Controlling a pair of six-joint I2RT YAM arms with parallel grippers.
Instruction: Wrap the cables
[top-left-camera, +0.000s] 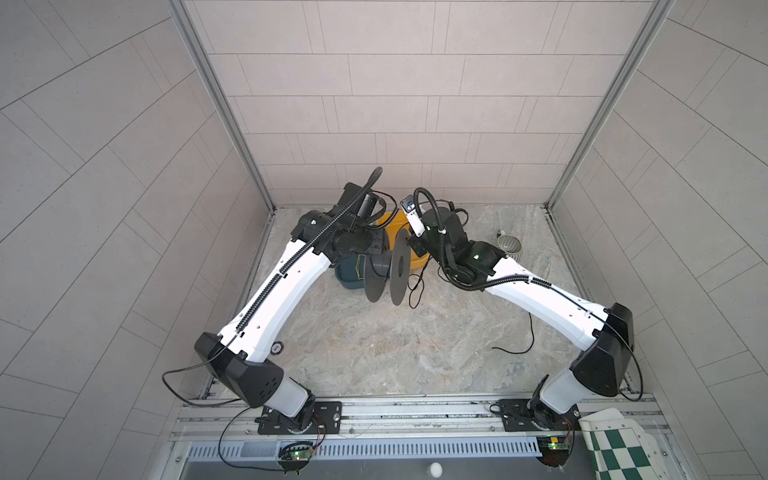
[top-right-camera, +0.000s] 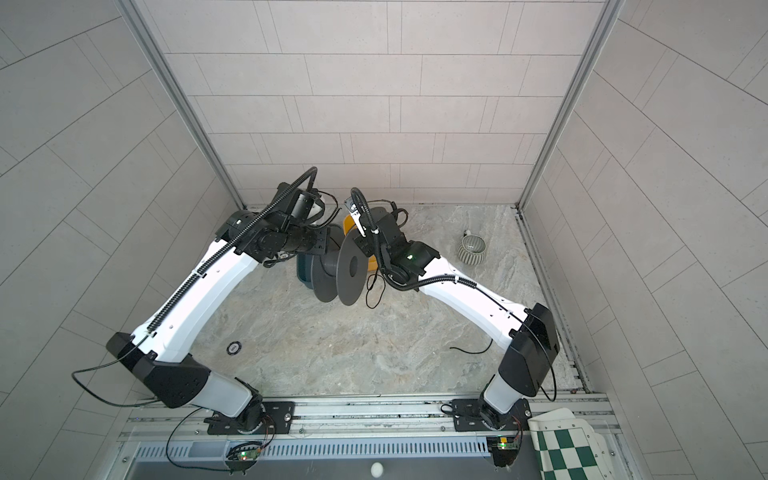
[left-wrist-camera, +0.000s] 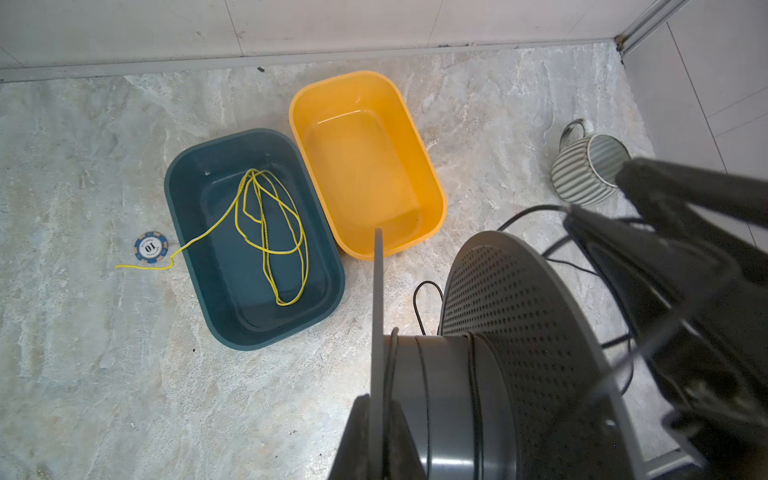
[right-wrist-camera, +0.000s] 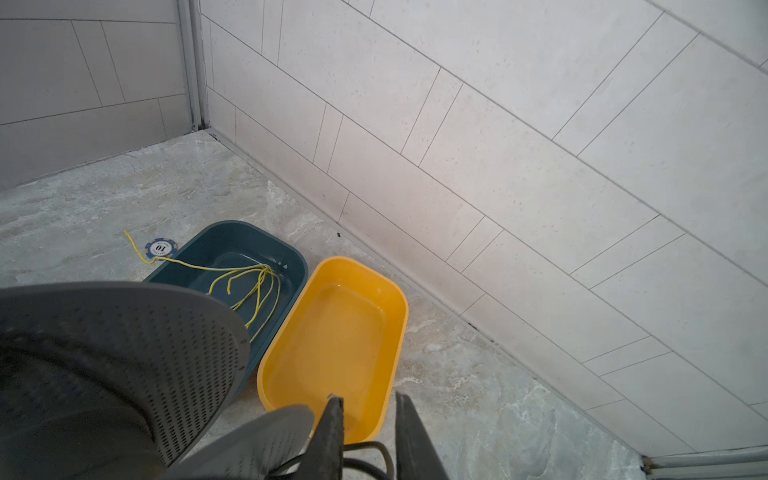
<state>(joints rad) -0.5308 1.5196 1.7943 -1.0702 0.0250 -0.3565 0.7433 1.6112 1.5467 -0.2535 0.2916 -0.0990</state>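
The left gripper (left-wrist-camera: 377, 405) first: jaws pressed together on the thin rim of the near flange of the grey spool (left-wrist-camera: 446, 374). They carry it seemingly clear of the desk (left-wrist-camera: 104, 374), axle roughly level. My read is that this keeps the hub free so turns can be laid on it.

Over to the right gripper (right-wrist-camera: 368, 398), just past the far perforated flange. Its jaws are parted, with daylight between them, and the black cable (right-wrist-camera: 370, 445) curls through that gap low down. Whether a pad touches it, I can't tell. It looks like a loose guide, not a firm pinch.

Only a few strands of cable cross the hub beside the left jaws, so I judge the wrapping to be early. The rest hangs below the right jaws in a loose loop and trails along the desk towards the right arm's base.

Beyond both jaws, unused, sit a teal bin (left-wrist-camera: 255, 338) holding a yellow-green cord (left-wrist-camera: 282, 232), a yellow bin (left-wrist-camera: 432, 195) just beside it, a poker chip (left-wrist-camera: 151, 248) and a striped mug (left-wrist-camera: 586, 166).

Hard to see: in both top views the wrists cover both sets of jaws, and the right arm hides part of the cable's run. Where the wire's end is fixed on the hub is out of sight.
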